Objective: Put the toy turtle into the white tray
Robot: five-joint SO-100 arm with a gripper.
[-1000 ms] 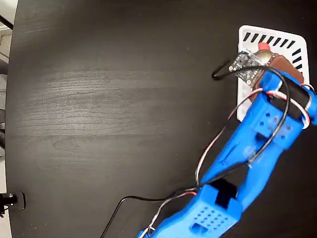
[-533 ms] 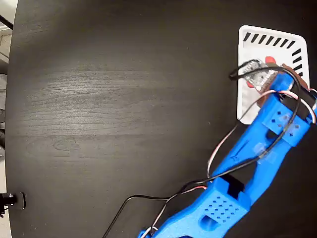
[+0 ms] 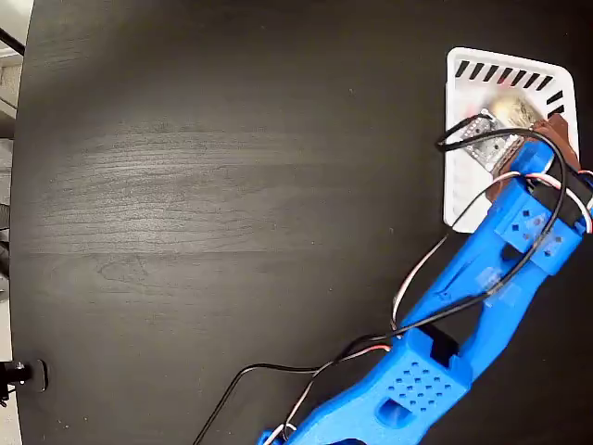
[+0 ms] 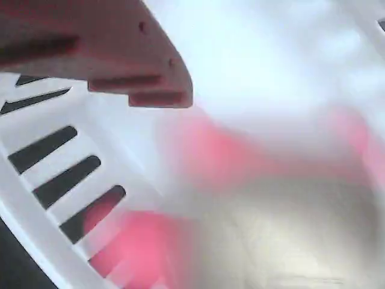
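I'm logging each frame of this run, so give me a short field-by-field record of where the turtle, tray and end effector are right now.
surface: dark wood-grain table
white tray: at the table's upper right in the fixed view, slanted dark slots along its top edge
toy turtle: over or in the tray's upper part, blurred; contact with the tray unclear
end effector: over the tray beside the turtle; open or shut unclear
arm: blue, reaching from lower centre

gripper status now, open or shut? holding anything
gripper: over the white tray, beside the toy turtle; jaws hidden or blurred in both views, so open or shut cannot be told.
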